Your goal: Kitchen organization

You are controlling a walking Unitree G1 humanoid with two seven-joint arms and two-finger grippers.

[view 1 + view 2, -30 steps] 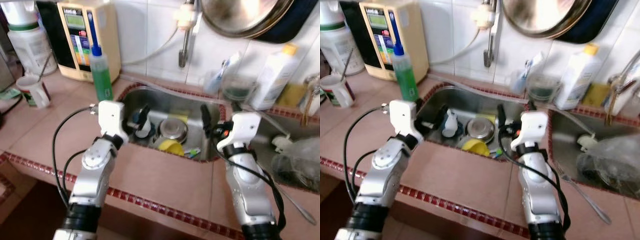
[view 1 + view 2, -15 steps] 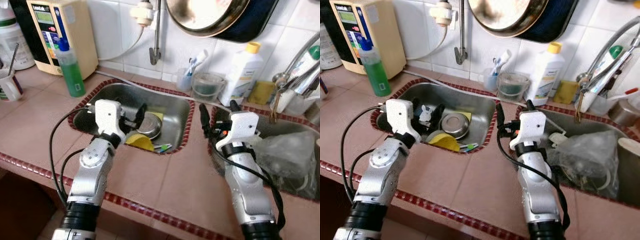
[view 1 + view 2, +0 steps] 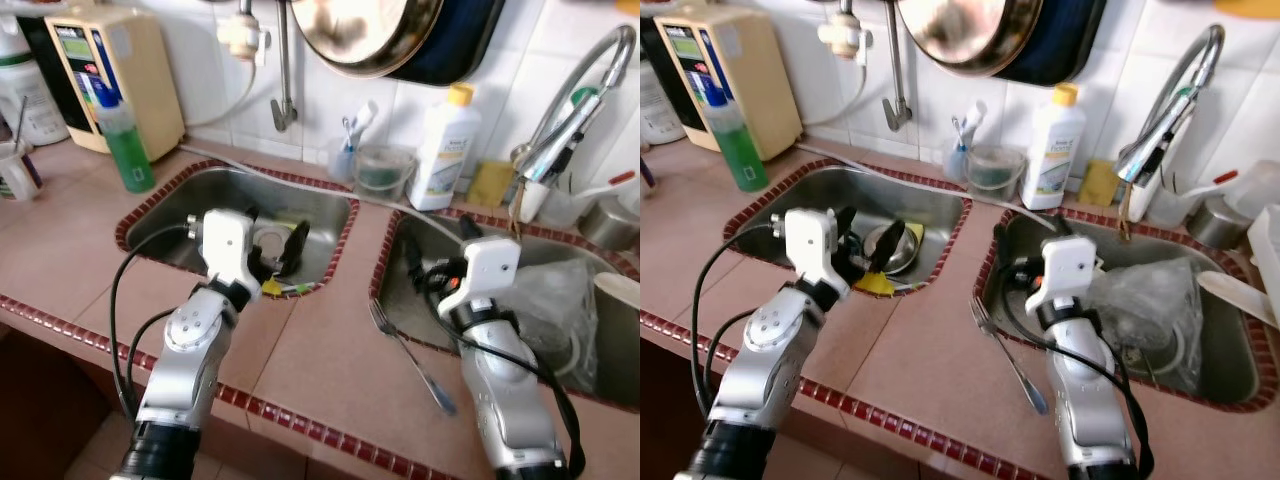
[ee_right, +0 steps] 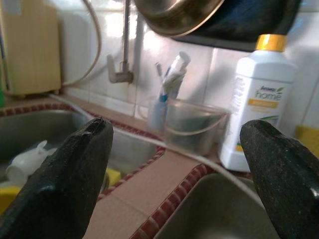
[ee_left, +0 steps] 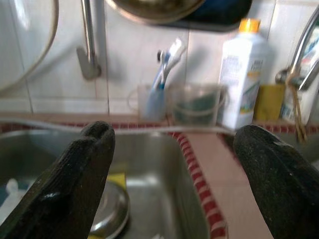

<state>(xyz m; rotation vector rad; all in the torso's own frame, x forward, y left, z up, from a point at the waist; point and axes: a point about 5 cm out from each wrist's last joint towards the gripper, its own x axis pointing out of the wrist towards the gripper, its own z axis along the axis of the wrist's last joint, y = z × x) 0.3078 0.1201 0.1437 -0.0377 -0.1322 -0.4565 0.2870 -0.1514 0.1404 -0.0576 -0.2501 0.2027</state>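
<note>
My left gripper (image 3: 272, 235) hangs open over the near rim of the left sink (image 3: 330, 205), holding nothing. In that sink lie a steel bowl (image 3: 880, 240) and a yellow item (image 3: 875, 284). My right gripper (image 3: 438, 248) is open and empty above the left edge of the right sink (image 3: 395, 255). A crumpled plastic bag (image 3: 545, 300) lies in the right sink. A fork (image 3: 410, 352) rests on the tiled counter between the two arms. Between the open fingers, the left wrist view looks at a toothbrush cup (image 5: 152, 102), and the right wrist view at a clear container (image 4: 256, 107).
Along the back wall stand a green bottle (image 3: 125, 150), a beige water unit (image 3: 110, 75), a clear container (image 3: 380, 170) and a yellow sponge (image 3: 490, 183). A pan (image 3: 365, 35) hangs above. A curved faucet (image 3: 570, 110) rises at the right.
The whole picture has shifted: the camera turned right, so the right sink, faucet and fork came more fully into view. Both grippers stay open and empty.
</note>
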